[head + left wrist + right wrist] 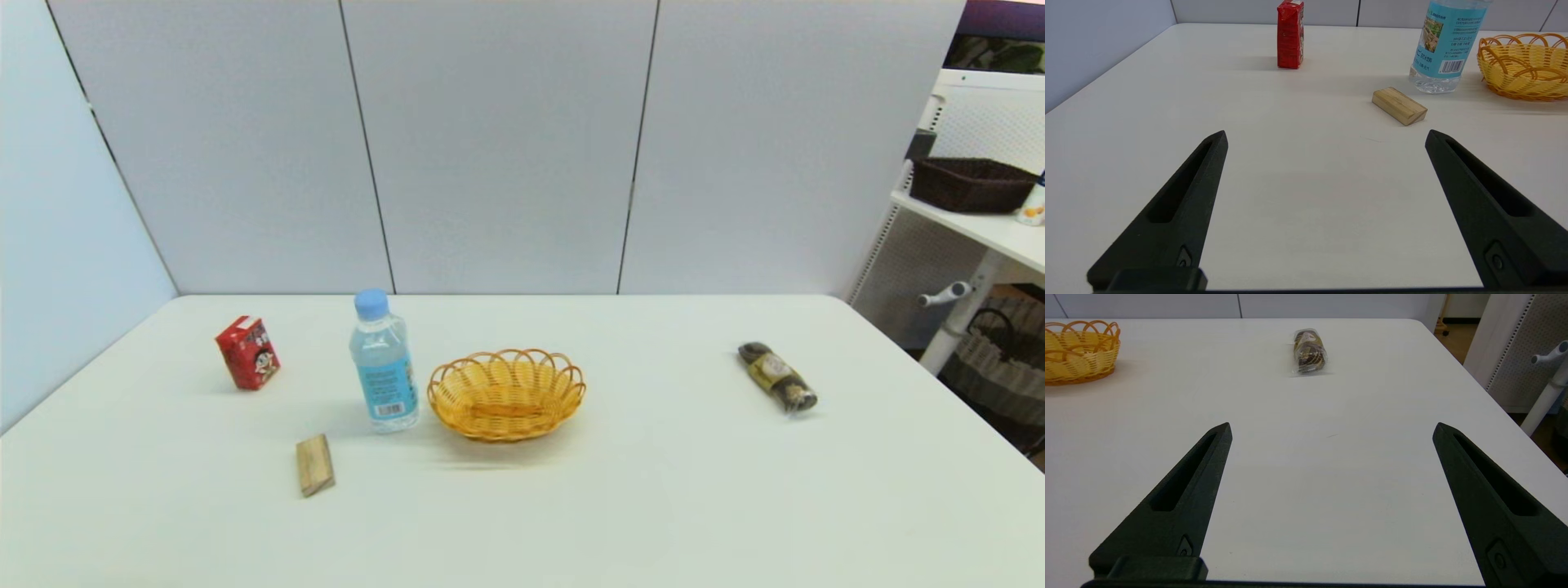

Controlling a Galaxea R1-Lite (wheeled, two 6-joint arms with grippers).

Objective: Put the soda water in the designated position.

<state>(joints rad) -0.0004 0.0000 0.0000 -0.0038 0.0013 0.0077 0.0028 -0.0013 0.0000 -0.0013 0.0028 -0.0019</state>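
Note:
The soda water (383, 363) is a small clear bottle with a light blue cap and a blue label, standing upright on the white table (653, 490) just left of the yellow wicker basket (506, 394). The left wrist view shows the soda water (1443, 49) ahead and to the right, beside the basket (1523, 67). My left gripper (1326, 136) is open over bare table, well short of the bottle. My right gripper (1332, 428) is also open and holds nothing, near the table's front. Neither arm shows in the head view.
A red drink carton (247, 353) stands at the left. A small wooden block (314, 465) lies in front of the bottle. A wrapped brown snack pack (777, 376) lies at the right. Beyond the table's right edge stands a white rack with a dark basket (970, 184).

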